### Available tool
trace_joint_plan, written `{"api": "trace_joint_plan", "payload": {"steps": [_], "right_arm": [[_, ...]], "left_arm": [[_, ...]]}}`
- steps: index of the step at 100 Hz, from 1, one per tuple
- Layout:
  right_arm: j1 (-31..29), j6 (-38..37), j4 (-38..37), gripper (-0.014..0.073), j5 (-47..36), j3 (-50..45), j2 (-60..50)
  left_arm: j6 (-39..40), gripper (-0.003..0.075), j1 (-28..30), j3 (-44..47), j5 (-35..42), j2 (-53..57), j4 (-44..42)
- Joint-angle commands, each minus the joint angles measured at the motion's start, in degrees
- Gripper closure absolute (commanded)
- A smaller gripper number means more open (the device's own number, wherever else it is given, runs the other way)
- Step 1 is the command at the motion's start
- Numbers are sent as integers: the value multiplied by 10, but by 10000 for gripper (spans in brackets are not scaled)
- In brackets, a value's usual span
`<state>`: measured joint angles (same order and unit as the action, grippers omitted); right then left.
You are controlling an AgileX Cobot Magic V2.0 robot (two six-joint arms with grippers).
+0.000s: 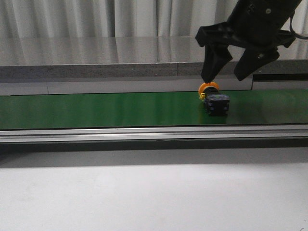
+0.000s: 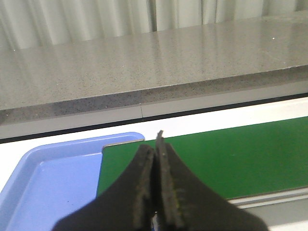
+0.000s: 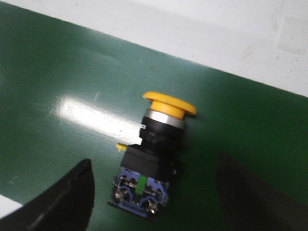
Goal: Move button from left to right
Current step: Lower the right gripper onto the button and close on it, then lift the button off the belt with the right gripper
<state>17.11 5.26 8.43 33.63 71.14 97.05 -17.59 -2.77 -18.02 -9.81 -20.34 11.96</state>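
- Bare grey tabletop (image 1: 154,197) fills the lower front frame; beyond it, the green belt (image 1: 96,109).
- Button (image 1: 214,98) lies on its side, right of centre on the belt.
- Right gripper (image 1: 226,72) hovers above it, jaws spread, nothing held. Judgement: descend straight, straddle the black body, close squarely.
- Left gripper (image 2: 155,192) jaws clenched, empty.
- Right arm is cropped at the upper right.
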Motion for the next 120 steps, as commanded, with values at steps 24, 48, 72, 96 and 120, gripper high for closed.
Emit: {"api": "trace_joint_plan", "payload": {"steps": [24, 48, 72, 96, 120], "right_arm": [[-2, 8, -37, 61, -20, 20, 21], [-3, 7, -39, 246, -2, 20, 33], [-3, 7, -44, 446, 21, 22, 20], [-32, 7, -96, 446, 66, 63, -23], [-140, 58, -129, 446, 72, 77, -64]], "left_arm": [[0, 740, -5, -17, 45, -4, 3], [0, 740, -5, -17, 45, -4, 3], [0, 740, -5, -17, 45, -4, 3], [0, 740, -5, -17, 45, -4, 3], [0, 740, -5, -17, 45, -4, 3]]}}
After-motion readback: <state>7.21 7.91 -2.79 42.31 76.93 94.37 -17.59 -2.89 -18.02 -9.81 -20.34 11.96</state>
